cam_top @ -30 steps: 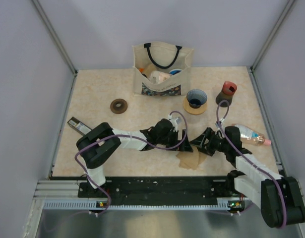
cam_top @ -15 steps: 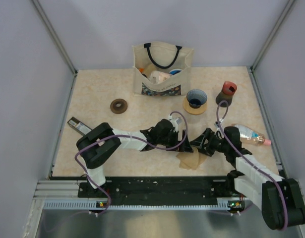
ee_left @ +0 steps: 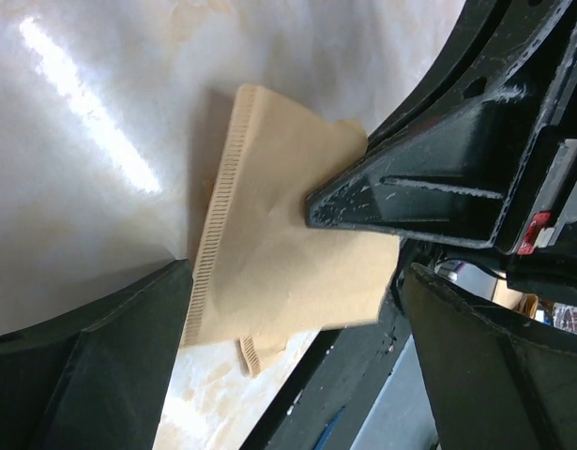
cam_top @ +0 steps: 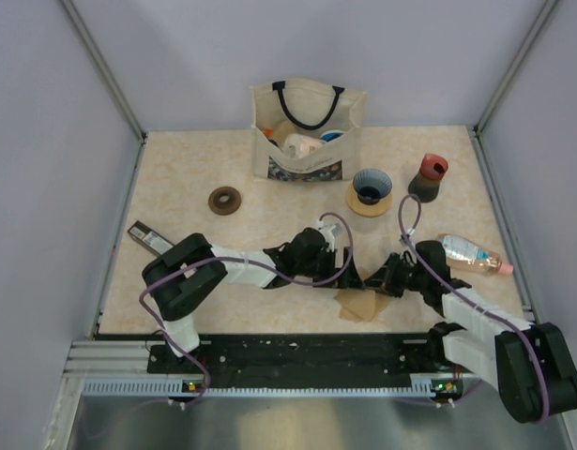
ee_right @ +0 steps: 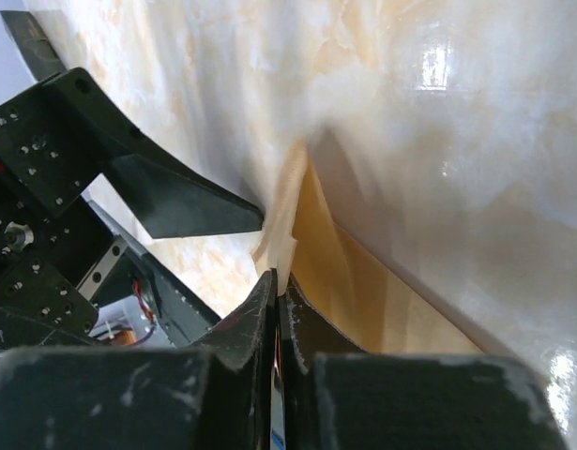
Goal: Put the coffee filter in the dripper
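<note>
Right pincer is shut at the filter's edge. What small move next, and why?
Probably raise the right pincer slightly: it is shut on the lifted edge of the coffee filter, the rest lies on the table, and the dripper stands farther back, so the paper must clear the surface first.

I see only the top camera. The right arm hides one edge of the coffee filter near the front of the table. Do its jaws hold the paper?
Observer: Yes. In the right wrist view the right jaws are shut, with an edge of the coffee filter pinched between them.
Operator: Is the paper lifted?
Observer: The pinched edge curls up off the table. I cannot tell whether the rest has left it.
Operator: And the left jaws?
Observer: The left wrist view shows them wide open, with the filter lying between them.
</note>
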Robot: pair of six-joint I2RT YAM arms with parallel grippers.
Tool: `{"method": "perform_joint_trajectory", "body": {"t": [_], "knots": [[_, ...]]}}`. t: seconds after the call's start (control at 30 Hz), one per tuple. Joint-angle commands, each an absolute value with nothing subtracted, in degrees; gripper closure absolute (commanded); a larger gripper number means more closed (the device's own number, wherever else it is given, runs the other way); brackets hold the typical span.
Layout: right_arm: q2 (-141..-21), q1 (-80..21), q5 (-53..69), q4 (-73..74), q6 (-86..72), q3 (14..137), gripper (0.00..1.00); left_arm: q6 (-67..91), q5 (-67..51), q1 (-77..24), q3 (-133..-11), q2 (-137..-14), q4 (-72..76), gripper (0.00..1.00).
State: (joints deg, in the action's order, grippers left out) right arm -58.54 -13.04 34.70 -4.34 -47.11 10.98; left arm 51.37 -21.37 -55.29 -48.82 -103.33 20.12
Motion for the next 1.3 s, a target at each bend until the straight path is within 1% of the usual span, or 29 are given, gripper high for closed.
{"method": "perform_joint_trajectory", "body": {"t": [0.0, 0.13, 0.23, 0.33, 0.4, 0.47, 0.53, 0.63, 0.73, 0.8, 0.9, 1.0, 1.07, 1.13, 1.27], "knots": [[-55.1, -13.8, 33.0, -0.2, -39.2, 15.5, 1.0, 51.2, -19.8, -55.4, -46.8, -95.8, 19.0, 0.01], [-51.3, -14.3, 39.2, 3.2, -30.8, 20.5, 1.0, 47.6, -14.3, -54.3, -46.4, -83.6, 9.4, 0.01], [-47.7, -16.9, 40.3, 4.5, -24.8, 23.7, 1.0, 45.5, -4.1, -54.2, -47.2, -73.9, -2.0, 0.01], [-43.8, -24.1, 38.2, 1.6, -16.9, 25.5, 1.0, 44.8, 6.1, -53.3, -49.7, -67.2, -12.9, 0.01], [-42.6, -30.2, 36.5, 1.0, -8.7, 27.6, 1.0, 44.4, 8.1, -51.9, -51.3, -63.8, -18.8, 0.01], [-43.8, -35.5, 36.8, 3.7, 2.6, 30.9, 1.0, 44.6, 8.0, -49.2, -52.0, -61.6, -23.3, 0.01], [-46.4, -40.5, 37.4, 8.1, 15.3, 34.3, 1.0, 45.0, 4.5, -46.2, -51.4, -59.7, -25.1, 0.01], [-51.7, -47.4, 37.2, 20.4, 38.3, 40.9, 1.0, 43.9, -3.6, -42.9, -48.9, -57.4, -23.1, 0.01], [-57.3, -49.6, 34.6, 26.9, 50.6, 46.7, 1.0, 42.4, -10.8, -42.5, -48.1, -56.7, -21.1, 0.01], [-61.0, -49.7, 36.3, 32.1, 59.3, 50.5, 1.0, 41.2, -16.8, -42.5, -47.5, -56.7, -19.1, 0.01], [-64.6, -50.7, 36.2, 38.0, 66.3, 55.2, 1.0, 40.5, -22.3, -42.5, -45.8, -56.5, -15.4, 0.01], [-66.3, -51.2, 36.3, 42.9, 73.6, 57.7, 1.0, 39.5, -31.3, -42.6, -43.9, -57.9, -10.6, 0.01], [-66.3, -51.3, 36.6, 43.4, 75.3, 58.2, 1.0, 38.9, -35.1, -42.8, -43.9, -59.7, -10.4, 0.01], [-65.9, -51.3, 36.8, 43.4, 76.6, 58.4, 1.0, 37.6, -34.6, -43.3, -44.3, -60.9, -11.8, 0.01], [-66.0, -51.4, 38.9, 44.5, 78.0, 58.8, 1.0, 35.0, -28.2, -44.5, -44.7, -61.7, -15.6, 0.01]]}}
